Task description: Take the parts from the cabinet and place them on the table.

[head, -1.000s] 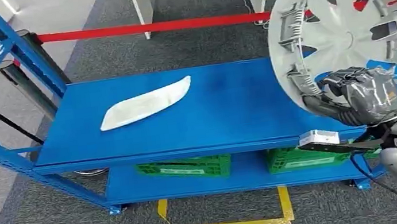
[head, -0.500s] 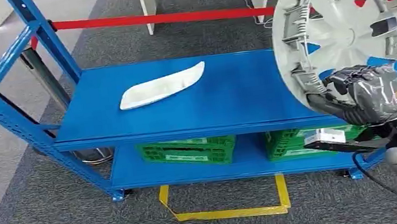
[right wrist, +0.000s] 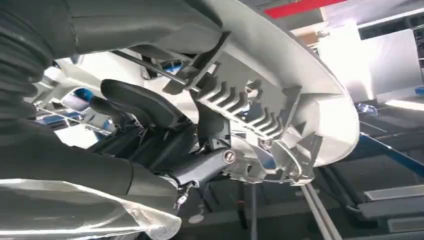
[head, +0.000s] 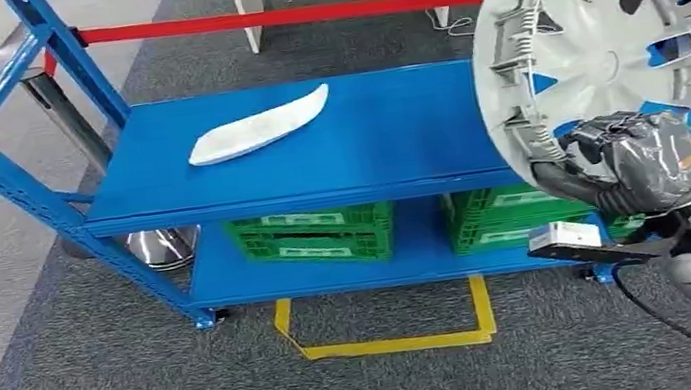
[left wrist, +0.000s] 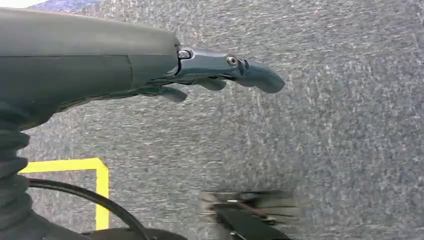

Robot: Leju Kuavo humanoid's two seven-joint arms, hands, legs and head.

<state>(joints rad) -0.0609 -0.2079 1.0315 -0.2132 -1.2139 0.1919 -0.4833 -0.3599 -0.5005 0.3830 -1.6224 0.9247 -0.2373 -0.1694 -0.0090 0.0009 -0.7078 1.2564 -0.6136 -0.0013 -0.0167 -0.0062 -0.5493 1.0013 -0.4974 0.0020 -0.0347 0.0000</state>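
My right hand [head: 632,162] grips a large white wheel cover [head: 594,41] by its lower rim and holds it upright above the right end of the blue cabinet shelf [head: 396,148]. In the right wrist view the dark fingers [right wrist: 150,120] curl around the ribbed inner rim of the wheel cover [right wrist: 280,100]. A long white curved part [head: 257,126] lies on the shelf's left half. My left hand [left wrist: 215,75] hangs over grey carpet, fingers loosely extended and holding nothing.
Green crates [head: 316,234] sit on the lower shelf. Blue cabinet posts [head: 5,169] rise at the left, with a metal stanchion [head: 141,242] behind. A red barrier tape [head: 298,15] runs beyond. Yellow floor tape [head: 390,335] marks the carpet in front.
The whole view has shifted as the camera moved, so the cabinet sits higher and farther in the picture. The wheel cover stays in my right hand's grip.
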